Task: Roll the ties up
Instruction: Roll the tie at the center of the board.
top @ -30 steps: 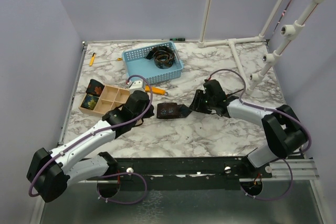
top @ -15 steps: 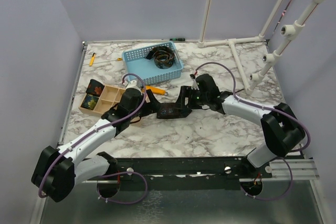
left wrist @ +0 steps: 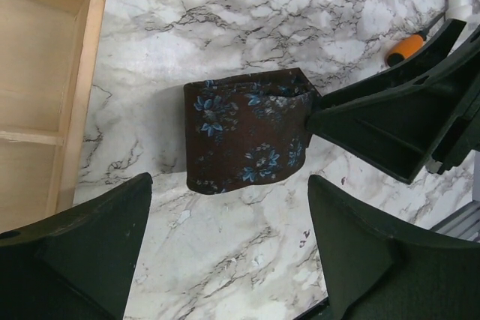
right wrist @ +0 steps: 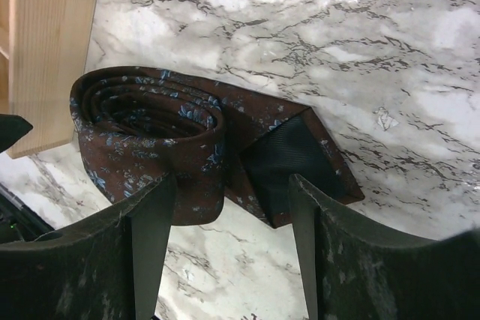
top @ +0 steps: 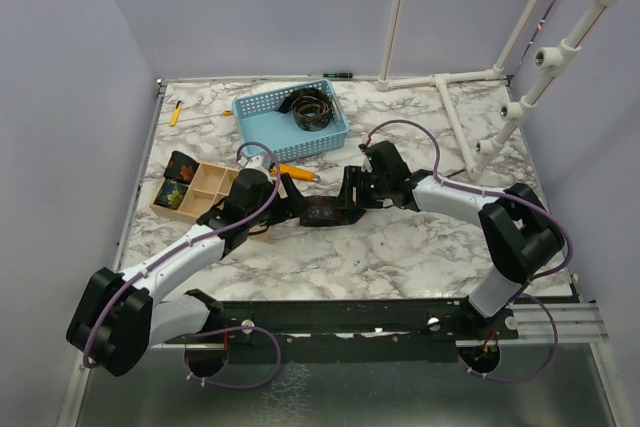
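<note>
Top external view gives you both arms stretched toward the middle of the marble table (top: 430, 247), meeting at one rolled tie (top: 324, 213). It lies on the bare surface, just right of the wooden divider box (top: 215, 179).

Your left gripper (left wrist: 229, 211) stands wide apart. The coil lies just ahead of its fingertips, untouched.

Your right gripper (right wrist: 232, 185) is spread too, not clamped on anything. Its two fingers sit over the coil and the flat, pointed tail beside it. From the left wrist, one of them meets the tie's right edge.

The tie is dark brown with small blue flowers, wound in a tight spiral with the tail end loose.

Farther back, a blue basket (top: 265, 127) holds a second coiled tie (top: 313, 107). Two compartments of the box hold dark bundles (top: 181, 163) as well.
</note>
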Motion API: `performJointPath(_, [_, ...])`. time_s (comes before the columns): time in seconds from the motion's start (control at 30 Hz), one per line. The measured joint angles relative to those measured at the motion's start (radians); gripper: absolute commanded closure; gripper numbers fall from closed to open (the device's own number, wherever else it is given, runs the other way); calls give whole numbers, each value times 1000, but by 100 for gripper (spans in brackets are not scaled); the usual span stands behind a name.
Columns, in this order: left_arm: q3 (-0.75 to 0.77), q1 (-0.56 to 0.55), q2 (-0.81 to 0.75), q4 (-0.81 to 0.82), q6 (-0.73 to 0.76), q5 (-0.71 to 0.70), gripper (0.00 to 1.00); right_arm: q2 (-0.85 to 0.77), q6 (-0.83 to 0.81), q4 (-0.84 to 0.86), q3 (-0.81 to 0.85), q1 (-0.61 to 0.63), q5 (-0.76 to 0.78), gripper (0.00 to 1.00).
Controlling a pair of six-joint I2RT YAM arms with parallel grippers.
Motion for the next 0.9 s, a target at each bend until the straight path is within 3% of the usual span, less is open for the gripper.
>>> performJointPath(0.9, [4, 18, 239, 212, 13, 111, 14, 27, 12, 103, -82, -70, -1, 40])
